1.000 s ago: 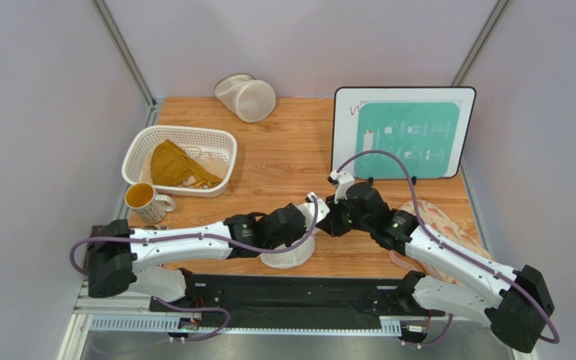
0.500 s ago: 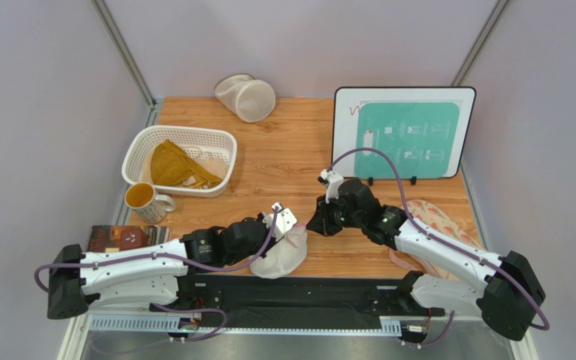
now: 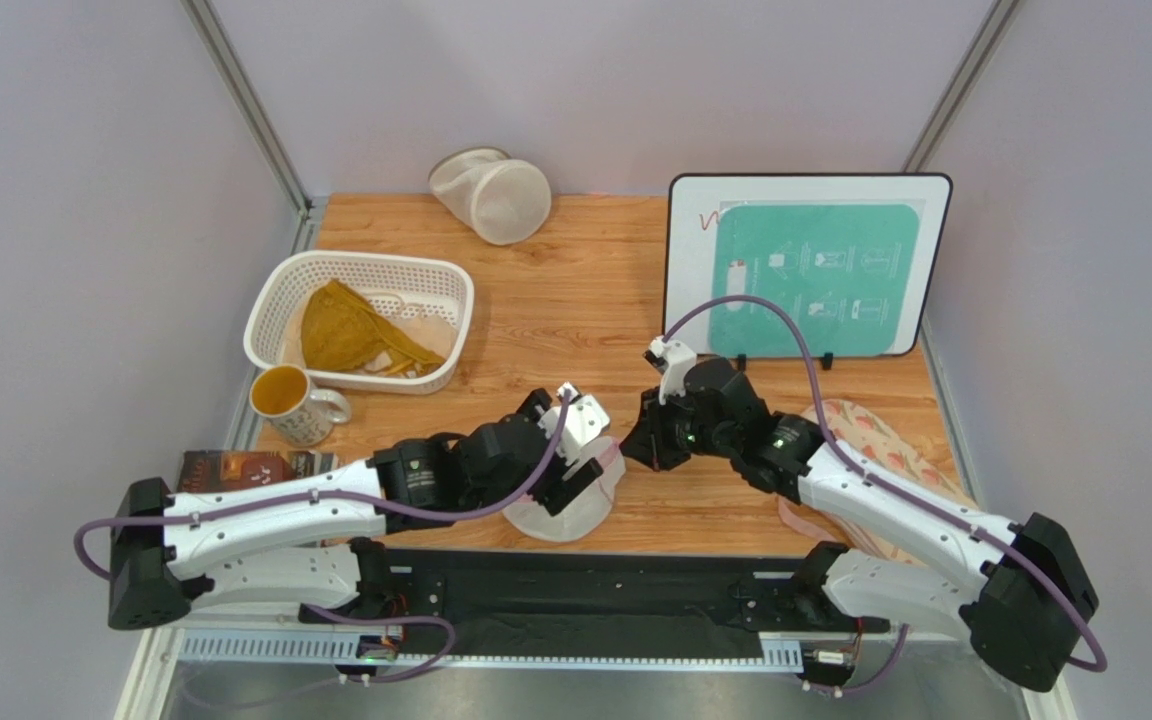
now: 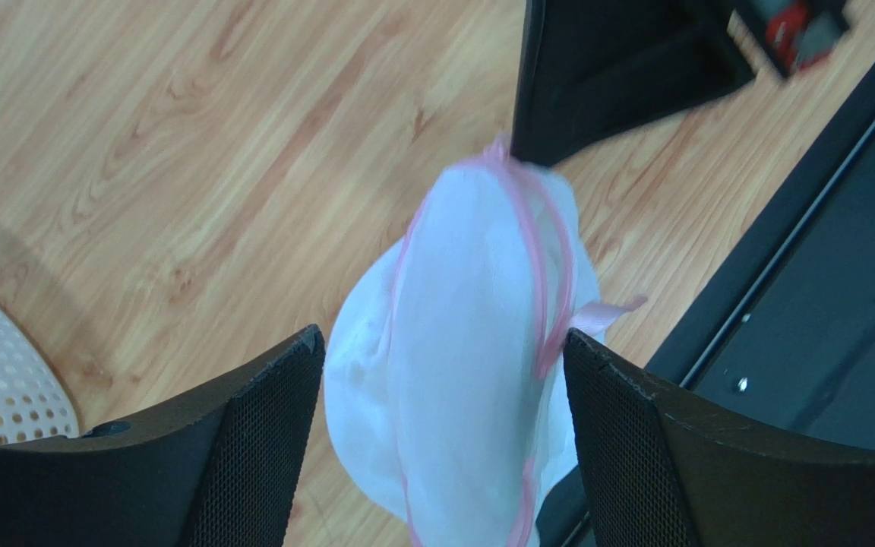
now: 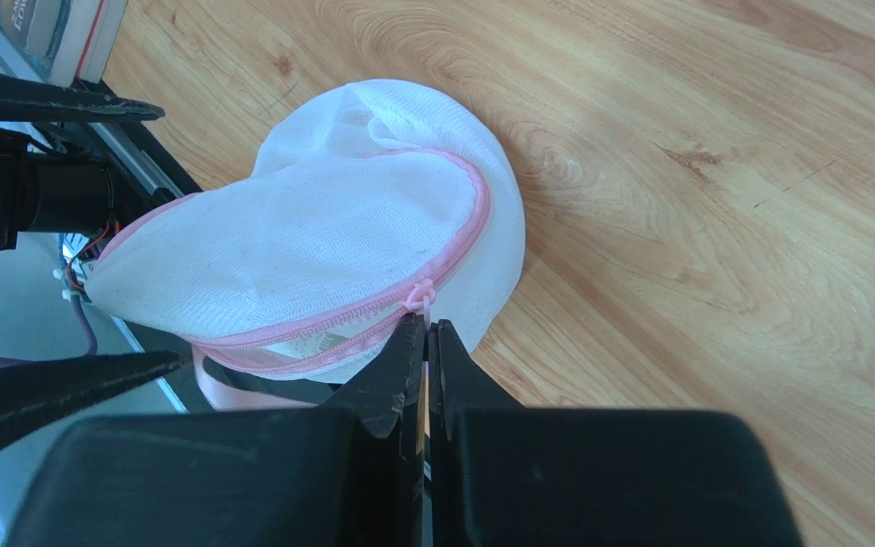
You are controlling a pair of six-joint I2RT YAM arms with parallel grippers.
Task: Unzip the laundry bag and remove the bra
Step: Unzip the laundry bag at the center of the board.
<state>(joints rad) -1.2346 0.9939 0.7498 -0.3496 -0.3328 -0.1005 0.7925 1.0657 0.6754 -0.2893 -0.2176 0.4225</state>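
The left tool [image 4: 442, 348] just sprang wide, freeing the laundry bag [image 5: 328, 245] at six o'clock. The right tool [image 5: 425, 333] pinches the zipper pull [image 5: 418, 299], so the bag likely needs re-bracing.

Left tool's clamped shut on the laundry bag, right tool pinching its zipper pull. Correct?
No: the left wrist view shows the left tool open, fingers apart either side of the laundry bag. The right tool does pinch the zipper pull.
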